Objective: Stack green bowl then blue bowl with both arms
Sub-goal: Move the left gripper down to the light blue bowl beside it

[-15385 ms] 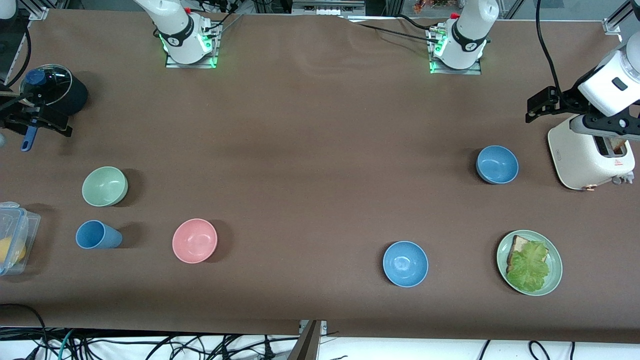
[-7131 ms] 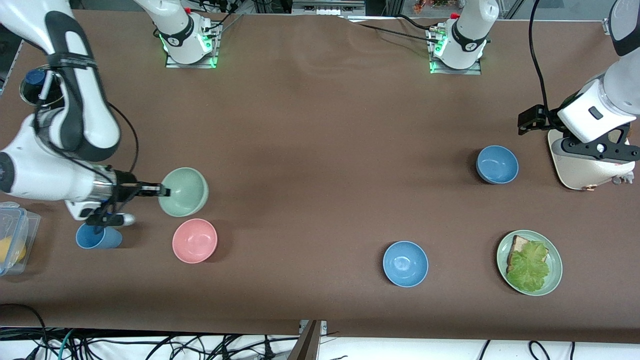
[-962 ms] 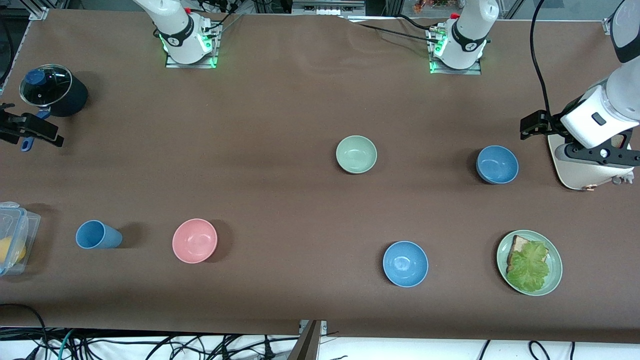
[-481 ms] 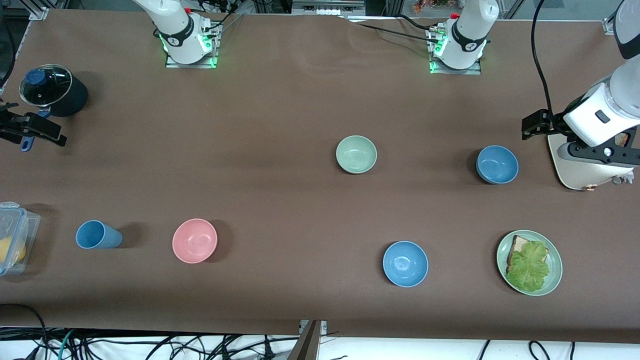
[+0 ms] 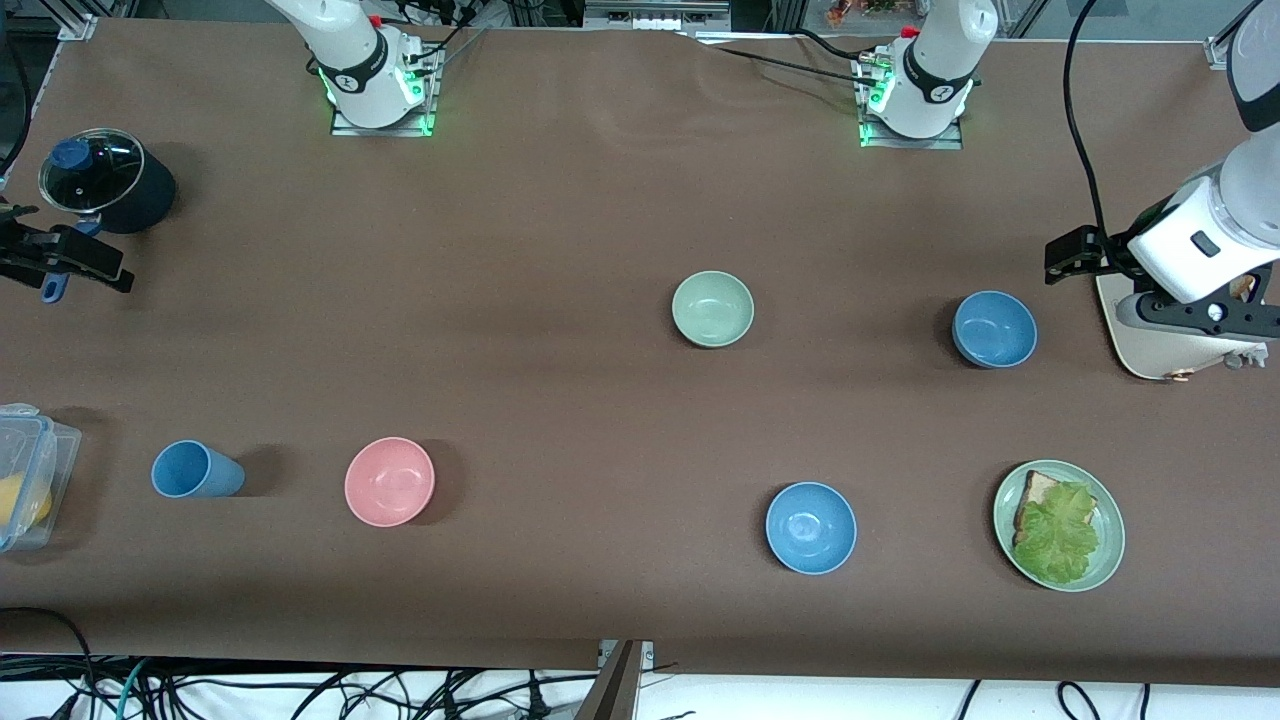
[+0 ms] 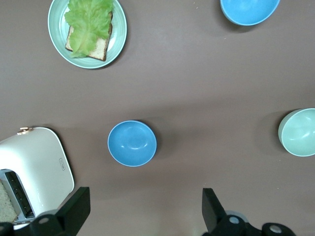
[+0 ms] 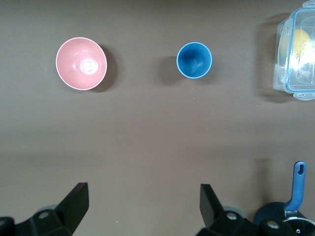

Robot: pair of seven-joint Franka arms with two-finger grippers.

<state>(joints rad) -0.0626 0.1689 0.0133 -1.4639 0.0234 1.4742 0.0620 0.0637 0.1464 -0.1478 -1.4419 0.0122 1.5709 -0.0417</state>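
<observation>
The green bowl [image 5: 712, 309] stands upright and empty mid-table; it also shows in the left wrist view [image 6: 298, 132]. One blue bowl [image 5: 994, 329] sits beside it toward the left arm's end, close to the toaster, and also shows in the left wrist view [image 6: 132, 143]. A second blue bowl [image 5: 810, 527] lies nearer the front camera. My left gripper [image 6: 142, 216] is open and empty, high over the table by the toaster and the first blue bowl. My right gripper [image 7: 142, 211] is open and empty, high over the right arm's end near the pot.
A white toaster [image 5: 1170, 340] and a green plate [image 5: 1105, 560] with bread and lettuce are at the left arm's end. A pink bowl [image 5: 389, 481], a blue cup [image 5: 195, 470], a clear lidded box [image 5: 25, 480] and a dark lidded pot [image 5: 105, 185] are at the right arm's end.
Earlier my right gripper carried the green bowl from its end to mid-table, let go and drew back. Over the last second the left arm shifted only slightly; no bowl moved.
</observation>
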